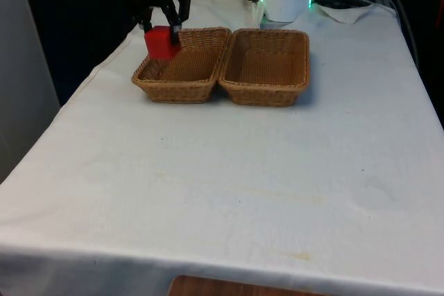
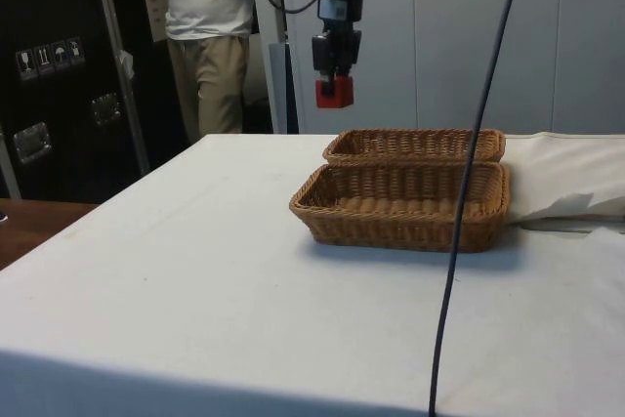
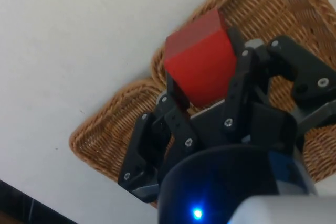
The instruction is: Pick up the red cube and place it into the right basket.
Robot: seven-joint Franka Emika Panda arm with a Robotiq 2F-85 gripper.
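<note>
White cloth covers the counter from end to end, with black curtains at the far end and dark cabinets along one side. Someone in a white shirt and tan trousers stands behind the counter, beyond the arm.

Two woven wicker baskets sit side by side on the cloth, rims touching. The jaws hang in the air, clamped on the red cube, one black finger pressed to each side of it. The cube sits between the fingertips and pokes out below them, well clear of the wicker.

Directly beneath the jaws is the near edge of the basket on the front view's left; in the wrist view its rim curves under the cube, with bare cloth showing just past that rim. So the cube is held over the edge of that basket rather than over its middle. In the side view the cube hangs high above the further of the two baskets. The other basket lies off to one side of the jaws, on the far side of the one beneath them, and nothing lies in either.
</note>
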